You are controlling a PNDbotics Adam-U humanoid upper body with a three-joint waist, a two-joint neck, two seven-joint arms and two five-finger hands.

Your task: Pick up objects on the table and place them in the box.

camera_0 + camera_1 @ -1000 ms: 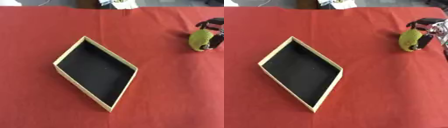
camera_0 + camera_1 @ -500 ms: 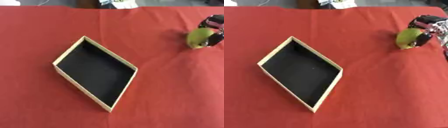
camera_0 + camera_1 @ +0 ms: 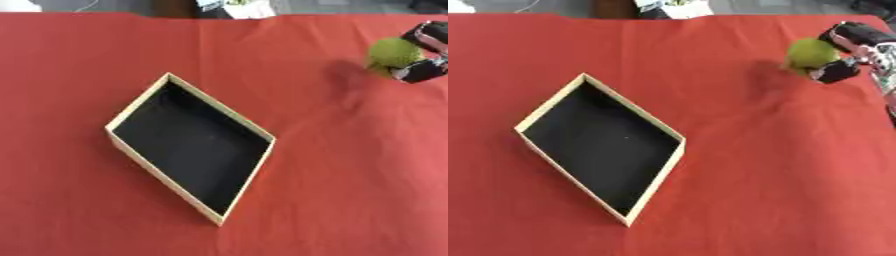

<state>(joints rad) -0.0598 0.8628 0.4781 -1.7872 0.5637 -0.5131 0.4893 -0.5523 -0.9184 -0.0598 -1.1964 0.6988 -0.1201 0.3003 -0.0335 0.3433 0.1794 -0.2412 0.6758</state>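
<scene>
Gripping a green fruit [image 3: 811, 52] — right hand [image 3: 852, 50], well right of box [image 3: 658, 130].

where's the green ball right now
The green ball is in the robot's right hand at the upper right of both views, above the red cloth, well right of the open box.

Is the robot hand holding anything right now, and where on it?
Yes: the right robot hand holds the green round object, fingers curled around its right side.

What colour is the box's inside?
Black inside the box, with tan walls; clearest in the left eye view.
</scene>
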